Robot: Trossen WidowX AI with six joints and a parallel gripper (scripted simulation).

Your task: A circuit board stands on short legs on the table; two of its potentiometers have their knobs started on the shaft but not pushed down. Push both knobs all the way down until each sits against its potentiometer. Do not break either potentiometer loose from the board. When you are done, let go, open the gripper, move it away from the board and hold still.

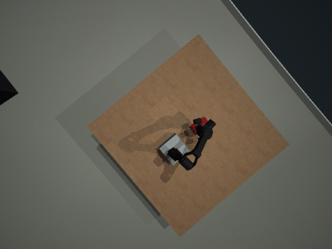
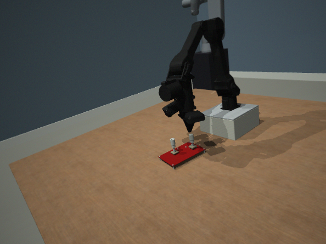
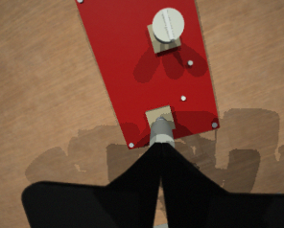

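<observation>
The red circuit board (image 1: 204,120) (image 2: 178,159) (image 3: 120,57) stands on short legs. One white knob (image 2: 172,141) (image 3: 168,25) stands raised on its shaft, with a gap above its beige potentiometer (image 2: 174,152) (image 3: 157,46). The other knob (image 2: 191,137) (image 3: 161,137), nearer the robot's base, also stands raised above its potentiometer (image 2: 192,147) (image 3: 155,115). My gripper (image 2: 189,131) (image 3: 161,148) is shut and empty, pointing down. Its tips are just above this second knob and hide part of its top in the wrist view. Whether they touch it I cannot tell. The arm covers part of the board in the top view.
The wooden table (image 1: 237,108) (image 2: 110,197) carries a pale block (image 1: 174,140) (image 2: 218,126) under the arm's base, behind the board. Small pale pins (image 3: 190,62) (image 3: 183,98) rise from the board between the potentiometers. A grey robot arm (image 2: 215,5) stands in the background.
</observation>
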